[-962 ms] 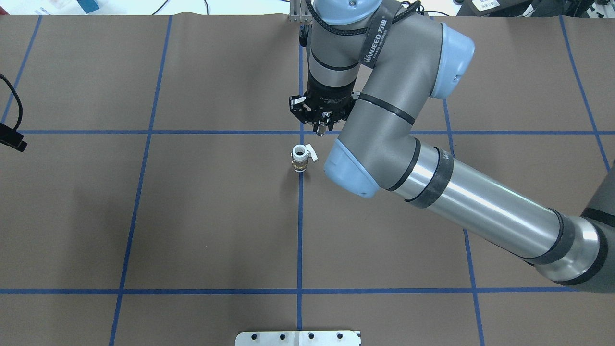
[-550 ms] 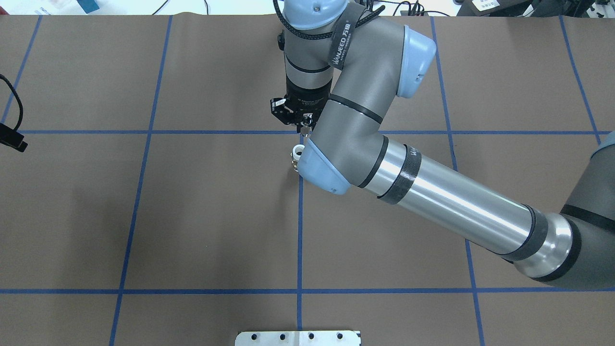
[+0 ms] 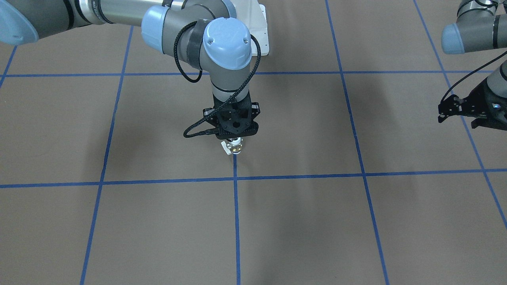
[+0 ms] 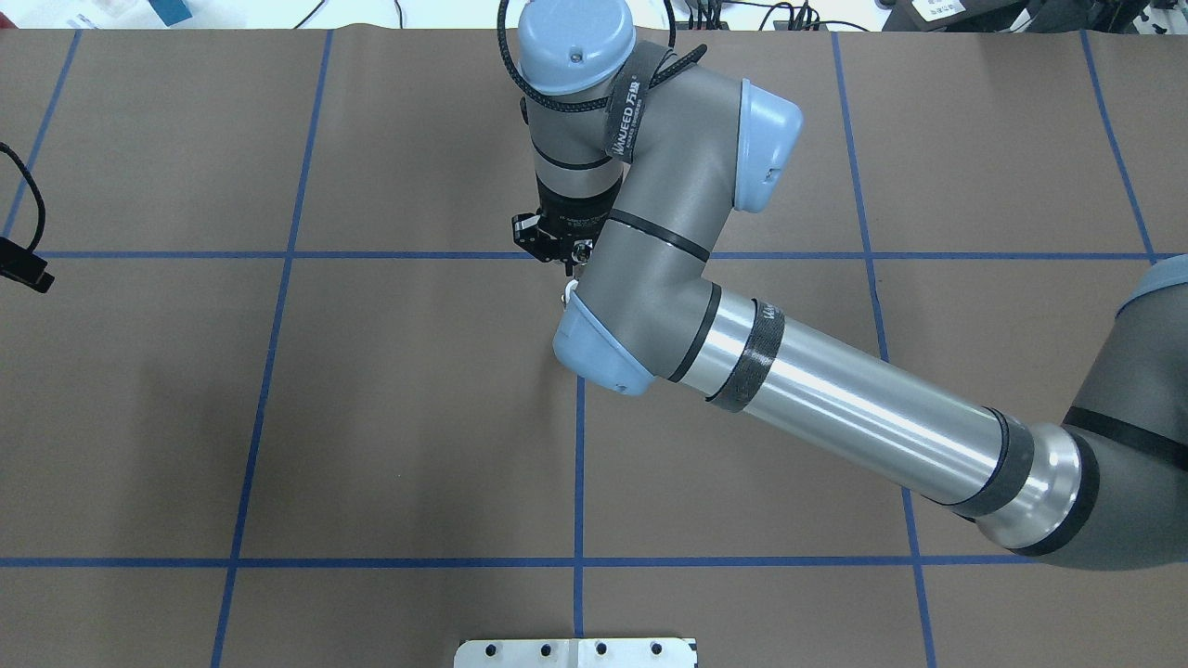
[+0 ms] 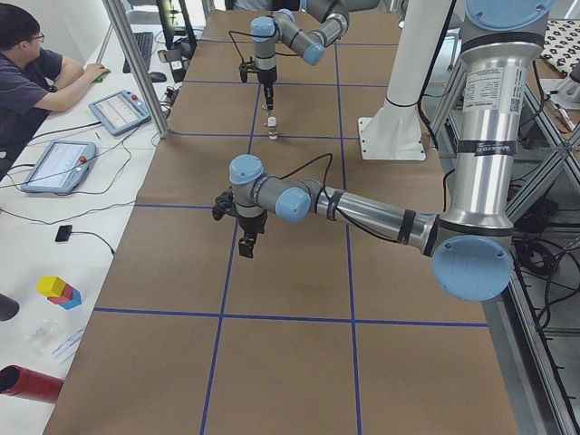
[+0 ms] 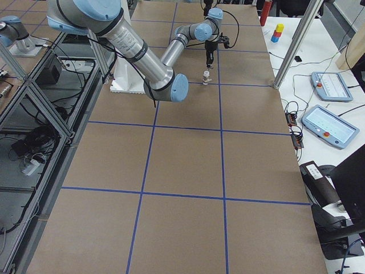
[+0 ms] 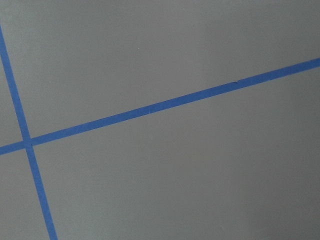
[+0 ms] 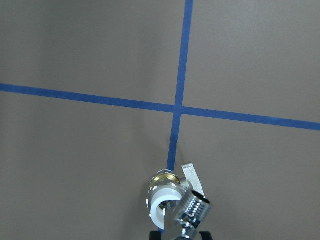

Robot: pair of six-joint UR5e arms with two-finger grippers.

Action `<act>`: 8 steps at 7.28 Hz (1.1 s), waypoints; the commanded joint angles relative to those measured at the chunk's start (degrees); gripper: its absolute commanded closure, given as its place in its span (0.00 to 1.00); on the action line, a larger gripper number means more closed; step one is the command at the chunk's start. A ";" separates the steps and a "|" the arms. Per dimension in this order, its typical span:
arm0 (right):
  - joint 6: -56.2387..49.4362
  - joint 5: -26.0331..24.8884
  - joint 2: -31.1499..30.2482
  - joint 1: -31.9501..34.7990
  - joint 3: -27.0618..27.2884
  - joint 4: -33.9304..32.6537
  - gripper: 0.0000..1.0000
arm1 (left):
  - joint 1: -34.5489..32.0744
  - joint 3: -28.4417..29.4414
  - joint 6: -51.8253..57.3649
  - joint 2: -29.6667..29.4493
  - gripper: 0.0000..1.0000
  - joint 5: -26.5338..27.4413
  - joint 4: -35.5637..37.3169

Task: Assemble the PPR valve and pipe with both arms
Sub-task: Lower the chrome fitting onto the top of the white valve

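The PPR valve [image 8: 165, 196] stands upright on a blue tape line, white ring end up, lever to its right. It also shows in the front-facing view [image 3: 233, 149]. My right gripper [image 3: 236, 139] is shut on the chrome pipe [image 8: 193, 212] and holds it just above the valve's top, slightly off to one side. In the overhead view my right gripper [image 4: 573, 264] shows, but my right arm's elbow hides nearly all of the valve. My left gripper [image 3: 443, 114] hangs empty far off to the side, above bare mat; I cannot tell whether it is open.
A brown mat [image 4: 390, 417] with a blue tape grid covers the table. A white bolted base plate [image 4: 575, 652] sits at the robot's edge. An operator [image 5: 32, 77] with tablets sits beyond the far table edge.
My right arm has swung left in the overhead view, carrying the pipe over the valve. Its elbow now covers the valve there. The left arm has not moved.
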 commanded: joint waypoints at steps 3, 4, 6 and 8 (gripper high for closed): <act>-0.10 -0.09 -0.16 -0.49 -0.07 0.00 1.00 | 0.00 0.08 -0.03 -0.09 0.00 0.00 0.00; -0.27 -0.09 -0.16 -0.49 -0.15 0.00 1.00 | 0.00 0.08 -0.03 -0.09 0.00 0.00 0.00; -0.19 -0.18 0.01 -0.49 -1.73 2.27 1.00 | 0.09 0.08 -0.12 -0.09 0.00 0.00 0.00; -0.19 -0.18 -0.07 -0.75 -1.91 2.64 1.00 | 0.09 0.08 -0.12 -0.09 0.00 0.00 0.00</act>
